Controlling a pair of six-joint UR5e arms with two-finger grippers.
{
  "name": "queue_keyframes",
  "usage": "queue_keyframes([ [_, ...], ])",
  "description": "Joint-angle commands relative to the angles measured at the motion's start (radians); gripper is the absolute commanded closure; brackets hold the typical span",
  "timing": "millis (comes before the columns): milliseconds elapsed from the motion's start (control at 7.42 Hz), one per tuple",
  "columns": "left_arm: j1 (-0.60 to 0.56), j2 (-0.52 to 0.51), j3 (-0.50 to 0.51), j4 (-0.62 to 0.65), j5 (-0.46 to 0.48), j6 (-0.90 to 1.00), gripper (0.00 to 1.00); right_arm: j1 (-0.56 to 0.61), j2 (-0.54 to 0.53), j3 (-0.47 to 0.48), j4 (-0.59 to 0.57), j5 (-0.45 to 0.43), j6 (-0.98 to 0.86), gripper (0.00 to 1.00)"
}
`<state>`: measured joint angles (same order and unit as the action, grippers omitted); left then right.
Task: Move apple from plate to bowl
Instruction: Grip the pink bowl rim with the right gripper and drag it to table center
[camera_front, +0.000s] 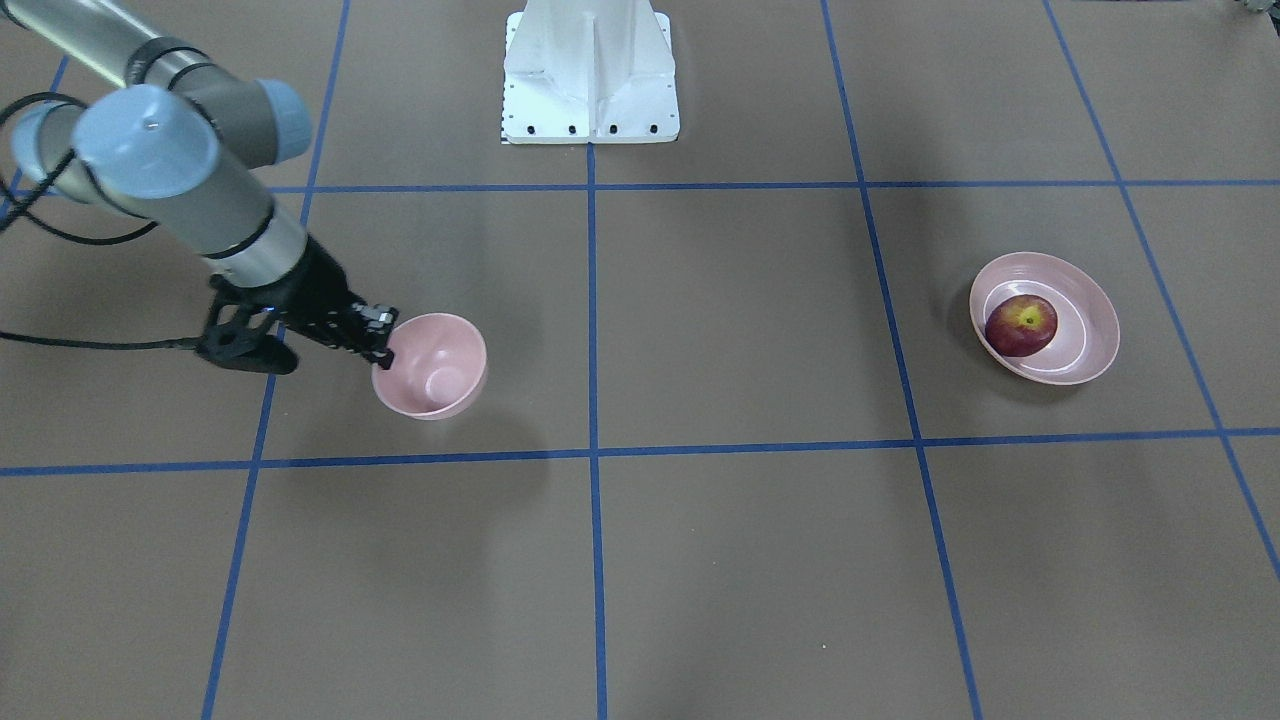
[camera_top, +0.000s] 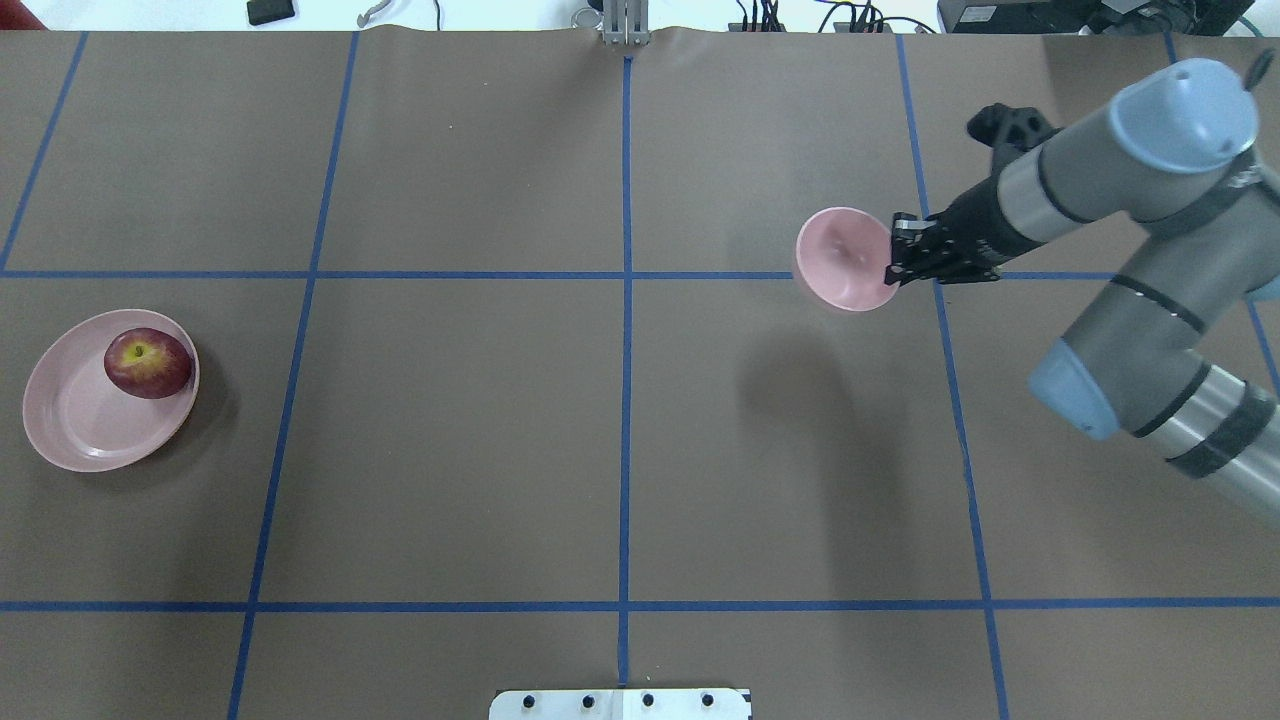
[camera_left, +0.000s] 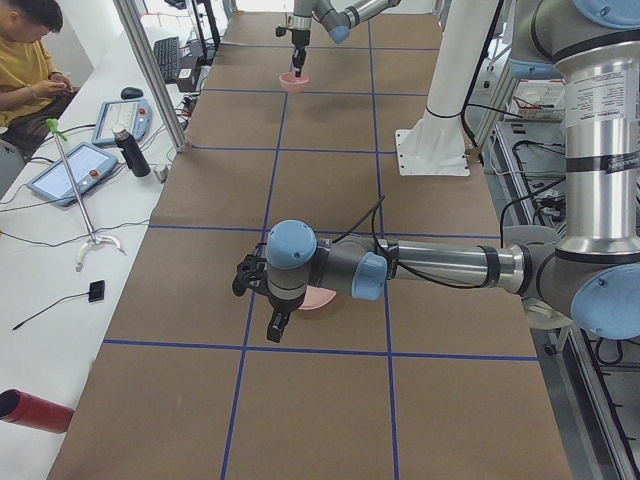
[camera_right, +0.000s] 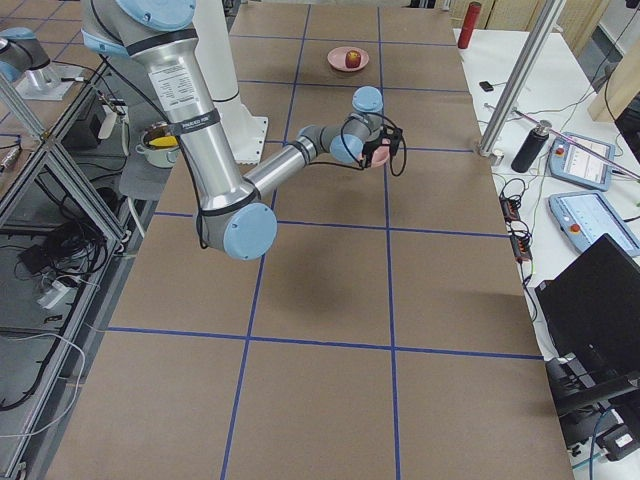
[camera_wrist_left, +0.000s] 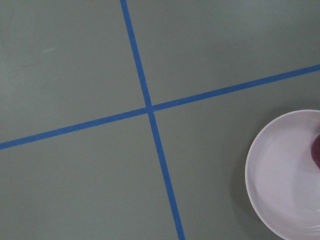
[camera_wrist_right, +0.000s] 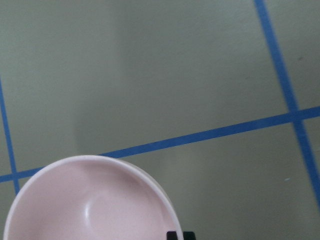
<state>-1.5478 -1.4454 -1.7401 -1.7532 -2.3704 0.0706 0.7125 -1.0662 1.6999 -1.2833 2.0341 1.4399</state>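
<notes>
Glossy apple (camera_front: 1020, 325), matt plastic-looking bowl (camera_front: 435, 370)

Red apple (camera_top: 148, 363) on pink plate (camera_top: 80, 430), sm. pink bowl (camera_top: 845, 260) aloft, tilted, well apart

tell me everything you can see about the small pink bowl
The bowl is small, deep and round, pale pink all over, with a smooth, plastic-looking surface, and it is empty. The right tool pinches its rim on the side nearest that arm. It seems to be held off the table, since in the overhead view its shadow falls well apart from it. Nothing else touches it.
</notes>
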Motion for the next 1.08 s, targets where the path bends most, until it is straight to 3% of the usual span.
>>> queue_keyframes([
  [0, 0.002, 0.000, 0.001, 0.000, -0.001, 0.000, 0.02, -0.190, 0.180, -0.052, -0.149, -0.182, 0.146, 1.00],
  [270, 0.002, 0.000, 0.001, 0.000, -0.001, 0.000, 0.02, -0.244, 0.209, -0.104, -0.143, -0.226, 0.160, 1.00],
  [943, 0.002, 0.000, 0.001, 0.000, -0.001, 0.000, 0.02, -0.243, 0.175, -0.097, -0.137, -0.223, 0.122, 1.00],
])
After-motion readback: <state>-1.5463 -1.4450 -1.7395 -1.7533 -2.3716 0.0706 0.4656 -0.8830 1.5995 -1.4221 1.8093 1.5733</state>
